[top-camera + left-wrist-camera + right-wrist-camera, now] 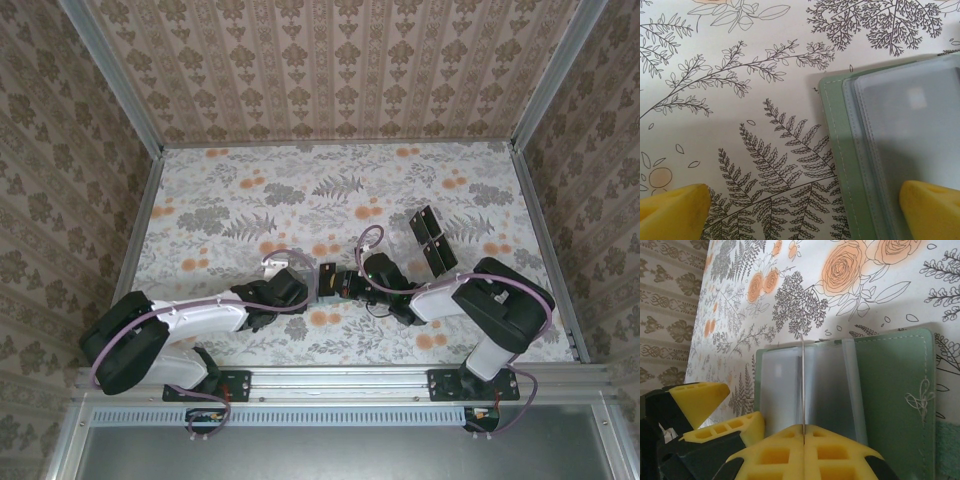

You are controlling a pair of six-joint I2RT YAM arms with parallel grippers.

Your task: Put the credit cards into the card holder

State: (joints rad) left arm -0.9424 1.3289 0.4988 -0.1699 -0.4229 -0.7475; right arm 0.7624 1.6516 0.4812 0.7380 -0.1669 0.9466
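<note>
- The left arm [190, 325] is stretching from its base toward the middle of the floral table [220, 200], with the left gripper [300, 290] pointing right.
- The right arm [470, 300] is bending inward, with the right gripper [347, 285] pointing left.
- The card holder [327, 282] is lying between the two grippers, mostly hidden.
- The remaining black credit cards [432, 240] are lying in a slanted row just beyond the right arm.
- Patterned walls [330, 60] are enclosing the table.

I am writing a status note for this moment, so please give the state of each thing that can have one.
card holder: lying open on the table, clear sleeves showing.
credit cards: one in the right gripper at the holder, the others apart from it.
left gripper: open, astride the holder's edge.
right gripper: shut on a credit card seen edge-on.
</note>
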